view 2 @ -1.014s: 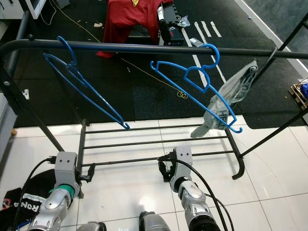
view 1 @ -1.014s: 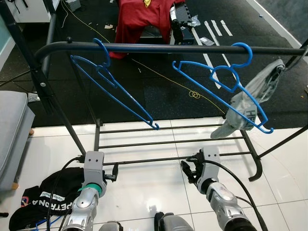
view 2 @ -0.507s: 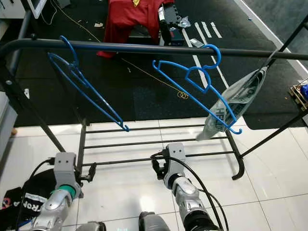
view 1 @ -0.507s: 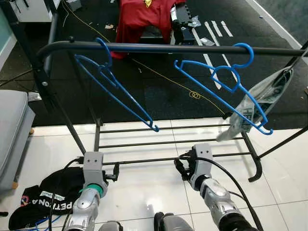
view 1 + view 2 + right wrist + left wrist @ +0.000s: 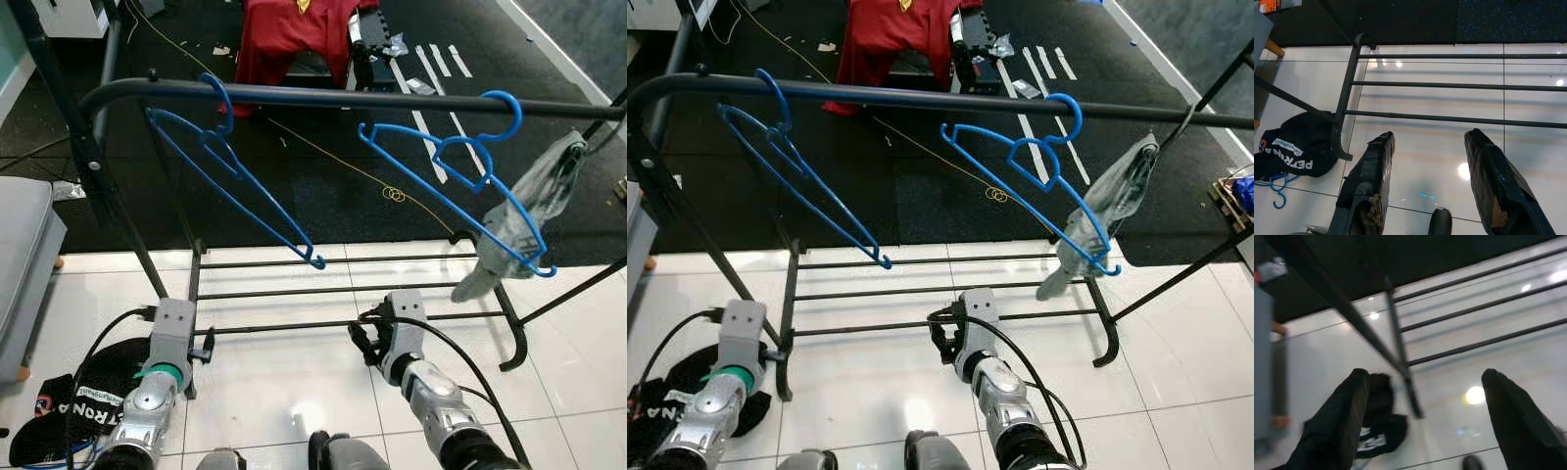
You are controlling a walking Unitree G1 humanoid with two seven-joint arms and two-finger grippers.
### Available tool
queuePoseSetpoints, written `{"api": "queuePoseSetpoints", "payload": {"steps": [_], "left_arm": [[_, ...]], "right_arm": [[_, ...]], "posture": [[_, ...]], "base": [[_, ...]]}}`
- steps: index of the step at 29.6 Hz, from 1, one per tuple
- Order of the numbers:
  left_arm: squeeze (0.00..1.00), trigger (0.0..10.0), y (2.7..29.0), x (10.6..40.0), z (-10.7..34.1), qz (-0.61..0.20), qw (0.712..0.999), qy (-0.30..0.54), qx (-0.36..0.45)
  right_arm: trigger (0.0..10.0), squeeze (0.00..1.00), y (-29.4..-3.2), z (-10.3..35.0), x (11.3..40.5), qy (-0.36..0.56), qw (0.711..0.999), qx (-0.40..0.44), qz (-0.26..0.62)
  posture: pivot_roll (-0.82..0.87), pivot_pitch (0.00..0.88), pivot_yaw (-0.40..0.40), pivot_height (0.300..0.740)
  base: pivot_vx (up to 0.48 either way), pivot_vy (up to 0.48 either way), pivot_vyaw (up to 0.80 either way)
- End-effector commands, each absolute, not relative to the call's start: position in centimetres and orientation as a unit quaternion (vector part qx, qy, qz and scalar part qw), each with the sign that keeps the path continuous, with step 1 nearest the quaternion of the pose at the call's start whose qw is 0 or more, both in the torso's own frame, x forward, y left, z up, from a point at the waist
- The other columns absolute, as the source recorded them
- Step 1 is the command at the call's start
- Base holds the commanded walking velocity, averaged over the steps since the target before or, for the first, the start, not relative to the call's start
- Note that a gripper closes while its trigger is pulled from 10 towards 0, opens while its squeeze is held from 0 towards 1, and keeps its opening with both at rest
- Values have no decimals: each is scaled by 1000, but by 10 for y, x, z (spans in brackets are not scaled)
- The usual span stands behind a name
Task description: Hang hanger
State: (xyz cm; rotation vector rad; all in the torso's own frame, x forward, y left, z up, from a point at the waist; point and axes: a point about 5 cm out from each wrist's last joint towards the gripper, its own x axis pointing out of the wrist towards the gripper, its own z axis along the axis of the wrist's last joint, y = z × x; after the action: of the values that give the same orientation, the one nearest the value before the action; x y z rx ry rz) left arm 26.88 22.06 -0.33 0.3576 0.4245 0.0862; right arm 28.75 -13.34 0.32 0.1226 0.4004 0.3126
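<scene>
Two blue hangers hang by their hooks on the black rail of a clothes rack: one near the left end, one toward the right. Both arms are low over the white tiles in front of the rack's bottom bars. My left gripper is open and holds nothing; it sits by the rack's left foot. My right gripper is open too, with bare floor between its fingers, below the middle of the rack. Part of another blue hanger lies on the floor beside a black shirt.
A grey plastic bag dangles from the rail's right end, against the right hanger. The rack's bottom bars cross the tiles. A grey seat stands at left. A red garment lies on the black mat behind.
My right gripper has drifted left, toward the middle of the rack. The left arm has shifted left. The plastic bag has swung on the rail.
</scene>
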Motion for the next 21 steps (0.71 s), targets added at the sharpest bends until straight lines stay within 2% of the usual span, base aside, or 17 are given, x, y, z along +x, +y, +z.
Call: {"api": "queuePoseSetpoints", "payload": {"steps": [1, 8, 10, 11, 14, 16, 17, 18, 19, 20, 21], "left_arm": [[0, 10000, 220, 262, -11, 22, 954, 227, 196], [0, 10000, 234, 264, -11, 14, 938, 247, 244], [0, 10000, 239, 265, -11, 27, 937, 259, 232], [0, 9647, 242, 265, -10, 34, 940, 267, 209], [0, 10000, 245, 266, -10, 42, 941, 273, 198], [0, 10000, 248, 270, -6, 23, 934, 264, 239], [0, 10000, 255, 270, -5, 64, 915, 277, 287], [0, 10000, 255, 270, -5, 64, 915, 277, 287], [0, 10000, 261, 270, -4, 95, 899, 283, 320], [0, 10000, 267, 270, -1, 133, 892, 283, 327], [0, 10000, 267, 270, -1, 133, 892, 283, 327]], "right_arm": [[10000, 0, -138, -5, 281, 218, 963, 58, 147], [10000, 0, -143, -5, 280, 218, 964, 57, 141], [10000, 0, -142, -5, 280, 218, 964, 55, 142], [10000, 0, -142, -5, 280, 218, 964, 55, 143], [10000, 0, -142, -4, 281, 217, 964, 55, 143], [10000, 0, -142, -3, 283, 216, 964, 55, 144], [10000, 0, -142, -2, 284, 214, 964, 55, 144], [10000, 0, -142, -2, 284, 214, 964, 55, 144], [10000, 0, -142, -1, 285, 213, 965, 55, 145], [10000, 0, -141, -1, 286, 213, 965, 55, 145], [10000, 0, -141, -1, 286, 213, 965, 55, 145]], "posture": [[-30, 120, -39, 740], [-32, 122, -48, 740], [-34, 121, -50, 740], [-34, 121, -51, 740], [-34, 121, -51, 740], [-33, 120, -53, 740], [-30, 120, -51, 740], [-30, 120, -51, 740], [-30, 120, -51, 740], [-25, 117, -44, 740], [-25, 117, -44, 740]], "base": [[0, 0, 0], [0, 0, 0], [0, 0, 0], [0, 0, 0], [0, 0, 0], [0, 0, 0], [0, 0, 0], [0, 0, 0], [0, 0, 0], [0, 0, 0], [0, 0, 0]]}}
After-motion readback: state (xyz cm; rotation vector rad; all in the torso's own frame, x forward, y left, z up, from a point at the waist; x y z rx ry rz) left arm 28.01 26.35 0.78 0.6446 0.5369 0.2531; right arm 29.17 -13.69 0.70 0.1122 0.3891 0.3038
